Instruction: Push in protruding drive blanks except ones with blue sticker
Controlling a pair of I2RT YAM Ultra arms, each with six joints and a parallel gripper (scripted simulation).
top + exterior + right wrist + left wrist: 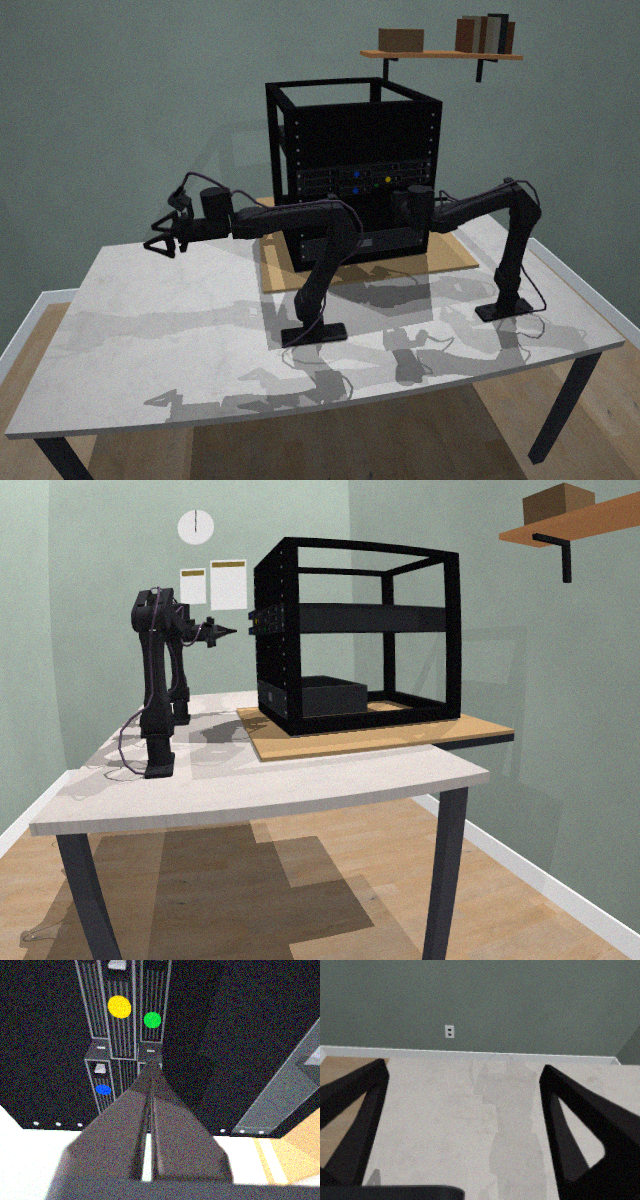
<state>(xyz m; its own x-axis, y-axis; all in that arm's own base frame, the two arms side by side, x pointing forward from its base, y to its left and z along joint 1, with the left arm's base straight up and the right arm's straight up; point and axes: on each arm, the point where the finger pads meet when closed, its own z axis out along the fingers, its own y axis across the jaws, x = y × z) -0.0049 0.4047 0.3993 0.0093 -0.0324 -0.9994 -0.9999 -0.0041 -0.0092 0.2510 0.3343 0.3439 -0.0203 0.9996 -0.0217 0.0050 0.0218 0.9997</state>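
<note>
The black, open-framed rack stands upright, far side of the scene. Two blue-stickered drive blanks, one above the other, protrude from its front. The yellow-stickered blank and green-stickered blank occupy different bays.

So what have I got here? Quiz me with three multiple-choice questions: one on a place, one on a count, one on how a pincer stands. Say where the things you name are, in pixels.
1. What does the rack (367,131) (292,635) stand on?
A) bare floor
B) a wooden board (452,253) (387,743)
C) the wall shelf

2. How many blue stickers show in the top view?
A) none
B) two
C) five

3. How does the left pincer (148,236) (466,1069) stand?
A) open, empty
B) shut
C) gripping a book

1 B: the board lies beneath its base.
2 B: two blue dots, one above the other.
3 A: its fingers are spread with nothing between.
</note>
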